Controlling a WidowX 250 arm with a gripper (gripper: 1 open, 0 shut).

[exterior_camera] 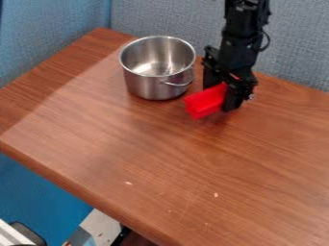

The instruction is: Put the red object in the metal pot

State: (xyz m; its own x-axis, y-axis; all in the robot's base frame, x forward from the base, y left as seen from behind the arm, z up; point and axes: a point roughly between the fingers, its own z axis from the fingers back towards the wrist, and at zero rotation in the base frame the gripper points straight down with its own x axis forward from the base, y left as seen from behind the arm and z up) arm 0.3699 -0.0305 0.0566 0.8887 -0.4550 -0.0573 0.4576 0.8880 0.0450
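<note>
The red object (202, 102) is a bright red block clamped at one end between the black fingers of my gripper (229, 97). It sticks out to the lower left, just above the wooden table. The gripper points straight down from the dark arm at the upper right and is shut on the block. The metal pot (157, 85), shiny and round with nothing visible inside, stands on the table just to the left of the gripper. Its small handle faces the block.
The brown wooden table (115, 144) stretches toward the front and left, its front edge running diagonally at the lower left. A blue wall rises behind the pot and the arm.
</note>
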